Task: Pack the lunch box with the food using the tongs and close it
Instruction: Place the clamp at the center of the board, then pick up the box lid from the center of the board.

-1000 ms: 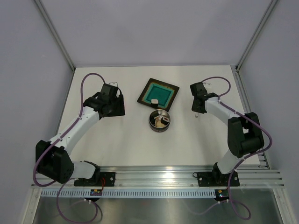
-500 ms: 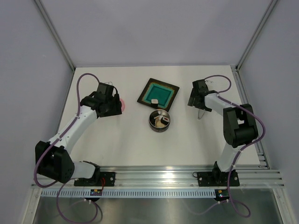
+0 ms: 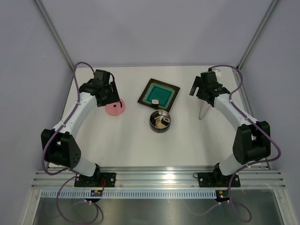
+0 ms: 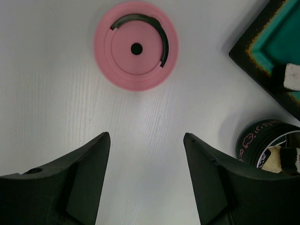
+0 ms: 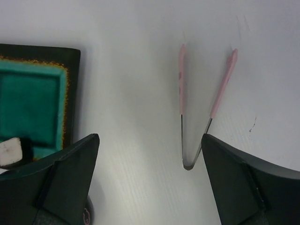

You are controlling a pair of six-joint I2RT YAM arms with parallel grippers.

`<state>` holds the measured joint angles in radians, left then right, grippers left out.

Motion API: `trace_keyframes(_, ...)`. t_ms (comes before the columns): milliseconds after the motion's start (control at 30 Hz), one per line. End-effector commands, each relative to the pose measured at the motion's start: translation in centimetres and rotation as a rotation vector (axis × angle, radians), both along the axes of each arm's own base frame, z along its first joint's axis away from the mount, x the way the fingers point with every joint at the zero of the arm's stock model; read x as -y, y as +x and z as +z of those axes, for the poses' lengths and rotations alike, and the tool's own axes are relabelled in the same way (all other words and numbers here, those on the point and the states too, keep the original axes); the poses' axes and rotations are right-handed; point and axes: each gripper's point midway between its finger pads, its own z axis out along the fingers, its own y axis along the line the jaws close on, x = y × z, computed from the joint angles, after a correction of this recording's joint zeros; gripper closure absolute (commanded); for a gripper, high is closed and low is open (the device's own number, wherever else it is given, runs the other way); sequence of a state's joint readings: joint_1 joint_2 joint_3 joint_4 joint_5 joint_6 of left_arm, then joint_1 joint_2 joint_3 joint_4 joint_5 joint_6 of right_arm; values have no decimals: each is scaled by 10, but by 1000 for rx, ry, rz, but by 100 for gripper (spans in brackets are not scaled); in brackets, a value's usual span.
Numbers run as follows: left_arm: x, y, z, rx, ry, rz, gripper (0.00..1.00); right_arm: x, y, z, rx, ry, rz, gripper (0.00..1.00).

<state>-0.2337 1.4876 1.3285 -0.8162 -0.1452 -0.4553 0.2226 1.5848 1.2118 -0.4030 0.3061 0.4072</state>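
The steel lunch box (image 3: 160, 121) stands open at the table's middle with pale food (image 3: 162, 123) inside; it shows at the left wrist view's right edge as the lunch box (image 4: 261, 139). One white piece (image 3: 155, 101) lies on the teal tray. The pink lid (image 3: 115, 107) lies flat on the table, ahead of my open, empty left gripper (image 4: 146, 136), lid (image 4: 136, 45) clear of the fingers. The tongs (image 3: 203, 110) lie on the table, pink-tipped arms spread. My right gripper (image 5: 150, 136) is open above them, the tongs' (image 5: 181, 79) joined end beside its right finger.
The square dark tray (image 3: 143, 96) with teal centre sits just behind the lunch box, between both arms; its corner shows in both wrist views, tray (image 4: 253, 51) and tray (image 5: 72, 70). Grey walls enclose the table on three sides.
My right gripper opened, let go of the tongs onto the table and drew back. My left arm pulled away toward the far left, uncovering the pink lid.
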Motion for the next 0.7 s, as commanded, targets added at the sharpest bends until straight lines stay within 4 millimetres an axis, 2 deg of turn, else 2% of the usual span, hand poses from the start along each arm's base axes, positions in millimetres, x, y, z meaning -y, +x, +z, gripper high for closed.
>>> trace_keyframes(0,5,23,8,29,-26,56,32,-17,-6,29,38,73,78,2)
trace_keyframes(167,5,40,-10,-2,-10,92,32,-32,-24,34,25,139,152,3)
trace_keyframes(267,5,50,-12,-4,3,106,32,-35,-33,30,8,165,163,3)
trace_keyframes(333,6,55,-20,-20,15,113,32,-36,-38,29,4,175,163,3)
trace_keyframes(500,11,69,-28,-27,60,131,32,-43,-43,29,-2,185,179,3)
trace_keyframes(567,6,74,-41,-55,95,151,31,-45,-44,27,-9,188,184,3)
trace_keyframes(633,5,80,-44,-60,114,165,32,-48,-44,28,-8,190,189,3)
trace_keyframes(667,4,81,-53,-80,139,168,32,-49,-45,28,-10,190,192,3)
